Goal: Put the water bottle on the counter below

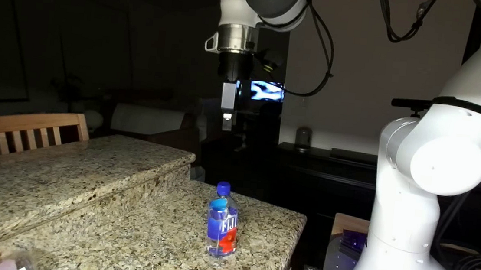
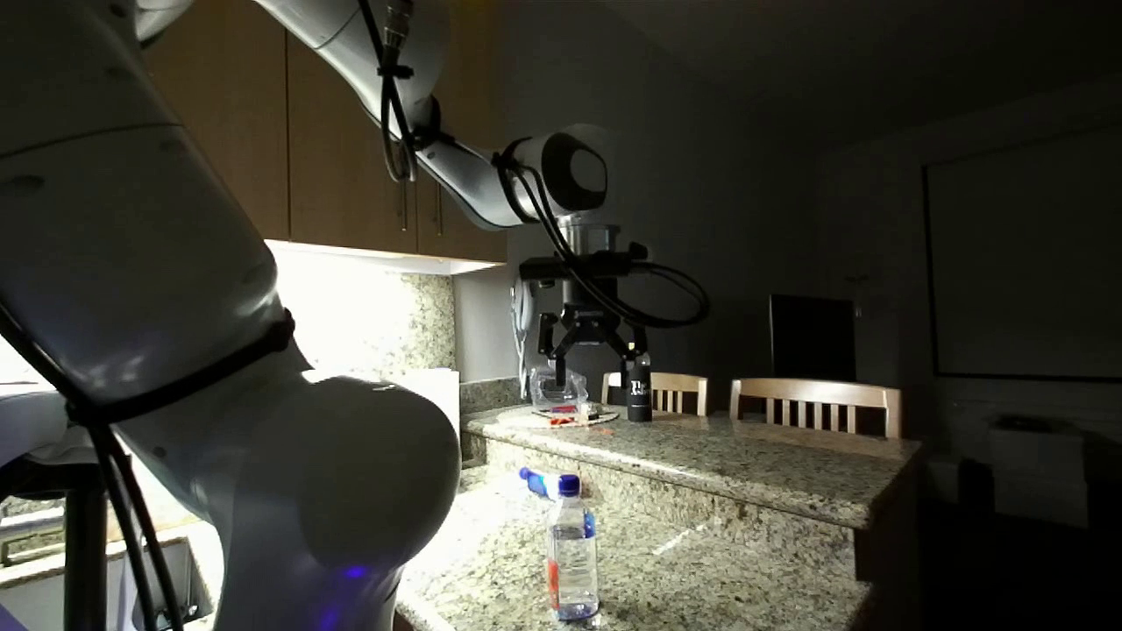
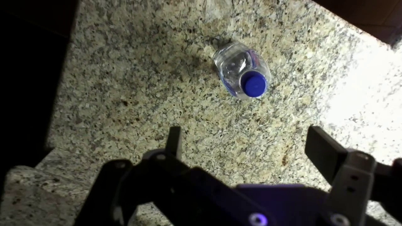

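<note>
The water bottle [image 1: 222, 227] stands upright on the lower granite counter [image 1: 140, 230], its blue cap on and blue-and-red label showing. It also stands on that counter [image 2: 692, 578] in an exterior view [image 2: 575, 565]. In the wrist view the bottle [image 3: 234, 67] is seen from above, beyond the fingertips. My gripper [image 2: 592, 375] is open, points down and hangs well above the counter, apart from the bottle. In the wrist view the fingers [image 3: 243, 138] are wide apart with only granite behind them. The gripper [image 1: 226, 124] is seen edge-on in an exterior view.
The raised granite ledge [image 1: 71, 172] runs along the counter. On it stand a dark bottle [image 2: 640, 399] and a clear container [image 2: 558, 394] with small red items. A blue-capped object [image 2: 536, 481] lies at the ledge's foot. Wooden chairs [image 2: 815, 403] stand behind.
</note>
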{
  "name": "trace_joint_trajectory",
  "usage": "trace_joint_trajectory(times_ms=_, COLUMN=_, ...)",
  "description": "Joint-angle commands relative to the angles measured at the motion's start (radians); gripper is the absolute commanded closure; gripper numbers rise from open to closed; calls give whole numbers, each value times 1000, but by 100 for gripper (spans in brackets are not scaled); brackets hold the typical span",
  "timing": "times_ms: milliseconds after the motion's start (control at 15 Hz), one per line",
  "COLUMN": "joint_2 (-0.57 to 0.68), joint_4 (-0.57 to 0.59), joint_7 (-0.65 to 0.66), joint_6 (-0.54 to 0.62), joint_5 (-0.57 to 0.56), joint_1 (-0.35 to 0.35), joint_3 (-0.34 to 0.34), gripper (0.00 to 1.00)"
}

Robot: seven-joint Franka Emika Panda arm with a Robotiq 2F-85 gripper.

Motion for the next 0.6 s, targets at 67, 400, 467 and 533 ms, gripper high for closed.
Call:
trace_joint_trajectory(times_ms=67, joint_2=33, joint_4=62, joint_7=167, joint_6=-100, joint_5=-14, joint_1=-38, joint_3=42, gripper=0)
trace_joint_trajectory(times_ms=400, joint_2=26, joint_4=54, joint_7=220, joint_6=-87, joint_5=3, joint_1=-31, joint_3=42, gripper=0)
trace_joint_trajectory(times_ms=467, joint_2=27, joint_4=55, joint_7=229, joint_6=-87, joint_5=3, joint_1=-32, joint_3=43, gripper=0)
trace_joint_trajectory(times_ms=533, joint_2=28, joint_4=55, joint_7=234, joint_6=-87, joint_5=3, joint_1=-32, joint_3=44, gripper=0)
